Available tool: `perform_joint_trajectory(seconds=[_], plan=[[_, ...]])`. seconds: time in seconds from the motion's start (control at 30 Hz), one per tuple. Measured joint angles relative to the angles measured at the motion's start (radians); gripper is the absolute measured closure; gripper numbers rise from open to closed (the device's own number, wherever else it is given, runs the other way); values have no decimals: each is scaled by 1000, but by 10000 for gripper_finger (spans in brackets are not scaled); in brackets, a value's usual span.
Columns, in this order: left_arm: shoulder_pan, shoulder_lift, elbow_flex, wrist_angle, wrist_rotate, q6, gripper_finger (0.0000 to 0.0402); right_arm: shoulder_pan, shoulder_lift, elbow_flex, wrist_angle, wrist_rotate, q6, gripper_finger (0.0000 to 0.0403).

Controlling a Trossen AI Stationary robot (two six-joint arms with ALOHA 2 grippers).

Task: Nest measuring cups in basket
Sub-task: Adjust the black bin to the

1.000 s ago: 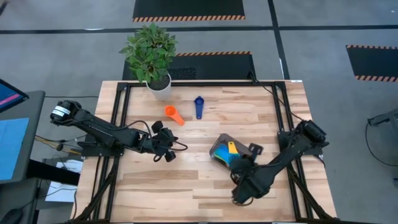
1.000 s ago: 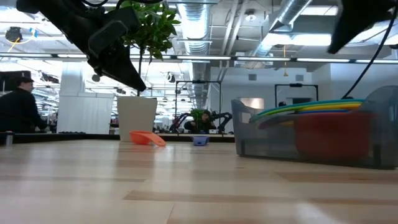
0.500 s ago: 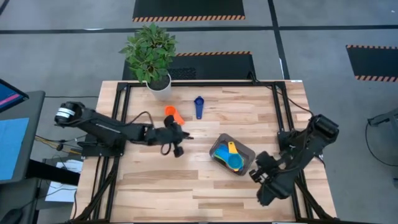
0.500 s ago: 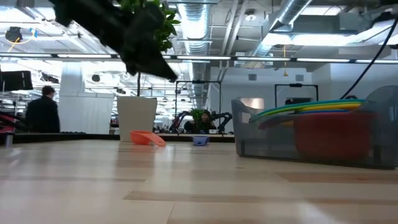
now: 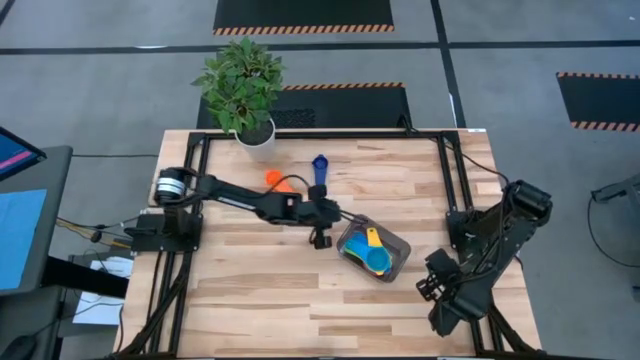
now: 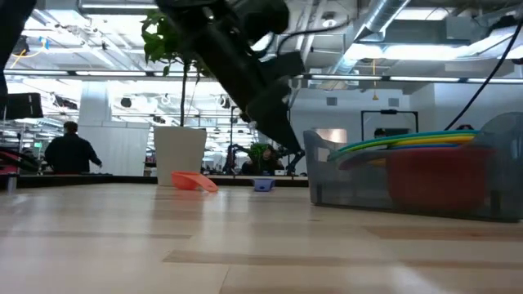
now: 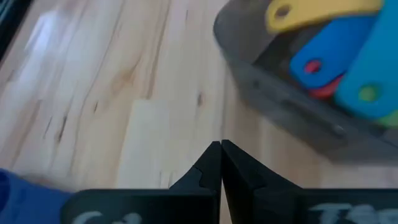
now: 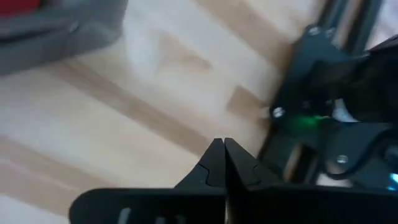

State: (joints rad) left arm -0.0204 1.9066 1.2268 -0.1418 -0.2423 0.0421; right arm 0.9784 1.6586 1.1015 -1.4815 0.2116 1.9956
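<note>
left tool [image 5: 320, 238] pinched empty just at 9 o'clock of the basket [image 5: 396, 262], dark blue cup [image 5: 319, 171] at its 12 with handle toward it, orange cup [image 5: 273, 179] at 10, right tool [image 5: 429, 288] still moving, closed.

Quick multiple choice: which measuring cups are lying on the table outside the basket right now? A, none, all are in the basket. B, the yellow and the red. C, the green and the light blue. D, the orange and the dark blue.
D: the orange cup and the dark blue cup lie on the bare wood near the plant pot, apart from the basket, which holds the others.
</note>
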Motion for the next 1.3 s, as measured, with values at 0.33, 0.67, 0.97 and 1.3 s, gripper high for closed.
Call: perform_joint_trajectory(seconds=[0.33, 0.67, 0.97, 1.3], plan=[[0, 85, 161, -152, -52, 8, 401, -22, 16, -167, 252, 78, 56, 398], [0, 85, 161, -152, 9, -24, 401, -134, 16, -177, 386, 216, -180, 396], [-49, 91, 160, -166, 109, -80, 401, -234, 16, -177, 435, 243, -373, 387], [-159, 90, 159, -210, 92, -200, 401, -319, 16, -175, 538, 252, -629, 386]])
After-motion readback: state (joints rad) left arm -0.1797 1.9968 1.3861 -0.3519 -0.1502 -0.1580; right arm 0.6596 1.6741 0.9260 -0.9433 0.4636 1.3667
